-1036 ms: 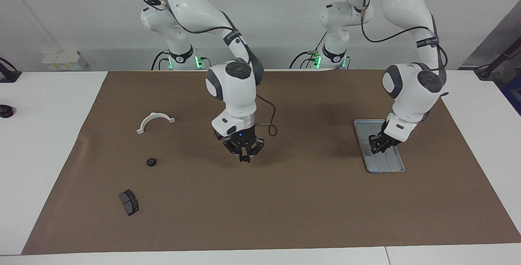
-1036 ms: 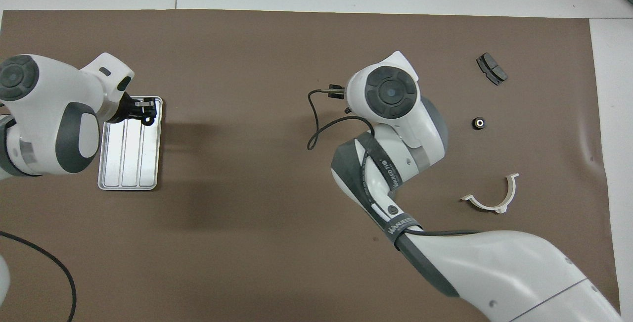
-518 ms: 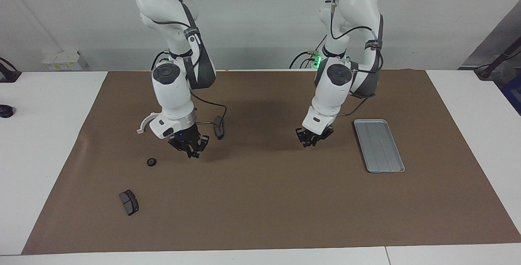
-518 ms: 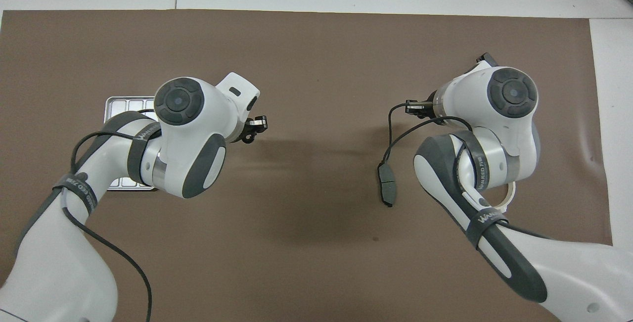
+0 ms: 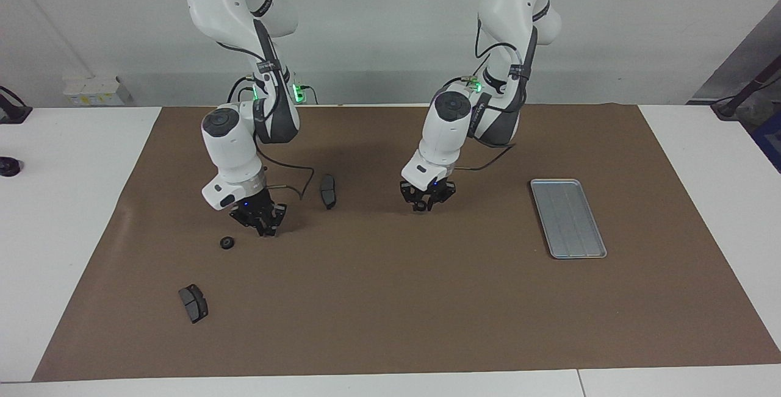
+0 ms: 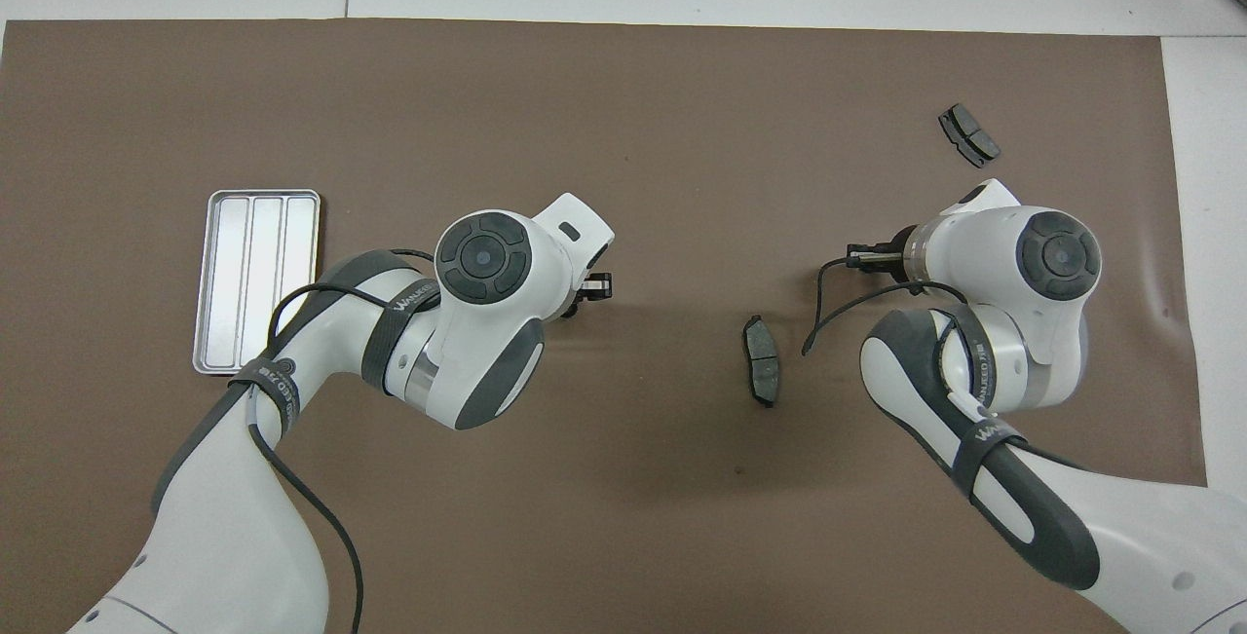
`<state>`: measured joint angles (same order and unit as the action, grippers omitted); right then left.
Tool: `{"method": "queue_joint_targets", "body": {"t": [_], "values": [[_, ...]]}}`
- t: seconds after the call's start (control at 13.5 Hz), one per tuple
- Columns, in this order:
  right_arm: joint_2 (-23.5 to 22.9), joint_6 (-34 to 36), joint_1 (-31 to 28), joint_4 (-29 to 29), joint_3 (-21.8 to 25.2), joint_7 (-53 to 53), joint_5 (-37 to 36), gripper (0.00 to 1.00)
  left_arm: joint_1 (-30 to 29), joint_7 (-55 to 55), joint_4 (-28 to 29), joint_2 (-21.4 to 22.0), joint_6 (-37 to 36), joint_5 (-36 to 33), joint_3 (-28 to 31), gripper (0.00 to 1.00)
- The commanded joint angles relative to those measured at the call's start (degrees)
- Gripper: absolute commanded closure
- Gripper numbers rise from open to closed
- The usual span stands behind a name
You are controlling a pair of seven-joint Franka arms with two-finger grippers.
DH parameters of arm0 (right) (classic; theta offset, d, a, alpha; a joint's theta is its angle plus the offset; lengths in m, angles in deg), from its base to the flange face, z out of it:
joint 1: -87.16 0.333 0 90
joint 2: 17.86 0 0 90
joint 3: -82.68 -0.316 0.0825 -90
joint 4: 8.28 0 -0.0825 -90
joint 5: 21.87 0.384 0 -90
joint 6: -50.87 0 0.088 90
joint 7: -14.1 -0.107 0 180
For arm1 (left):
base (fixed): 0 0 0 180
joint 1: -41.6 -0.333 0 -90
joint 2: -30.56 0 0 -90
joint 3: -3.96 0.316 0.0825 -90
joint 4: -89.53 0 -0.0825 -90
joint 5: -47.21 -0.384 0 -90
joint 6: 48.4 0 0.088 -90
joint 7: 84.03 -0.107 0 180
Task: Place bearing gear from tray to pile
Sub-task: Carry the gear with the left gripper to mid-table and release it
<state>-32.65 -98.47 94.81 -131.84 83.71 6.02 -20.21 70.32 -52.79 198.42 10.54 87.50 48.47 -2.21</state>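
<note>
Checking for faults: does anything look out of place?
Nothing spilled or damaged. One brake pad lies apart from the other brake pad and bearing gear, between the right gripper and left gripper, both over the mat.

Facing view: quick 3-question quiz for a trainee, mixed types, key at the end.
1. True or false: the left gripper is over the tray.
2. The small black gear lies: A on the tray; B on the brown mat, beside the right gripper; C on the white tabletop.
3. How many brake pads can you count on the mat?
Key: 1 false, it is over the mat; 2 B; 3 two.
</note>
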Motion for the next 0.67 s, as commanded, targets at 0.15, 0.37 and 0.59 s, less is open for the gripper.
{"method": "queue_joint_targets", "body": {"t": [0.15, 0.37, 0.59], "values": [[2.0, 1.7, -0.5, 0.8, -0.9, 1.1, 1.4, 0.0, -2.7, -1.5, -2.8, -0.2, 0.4, -4.0, 1.0, 0.07], [3.4, 8.0, 0.6, 5.1, -1.4, 0.4, 1.4, 0.0, -8.8, -3.2, -7.7, 1.6, -6.5, -3.5, 0.6, 0.07], [2.3, 12.8, 5.9, 11.5, -1.4, -6.7, 1.4, 0.0, -15.2, -10.4, -14.2, 3.0, -19.7, -2.9, 0.5, 0.07]]}}
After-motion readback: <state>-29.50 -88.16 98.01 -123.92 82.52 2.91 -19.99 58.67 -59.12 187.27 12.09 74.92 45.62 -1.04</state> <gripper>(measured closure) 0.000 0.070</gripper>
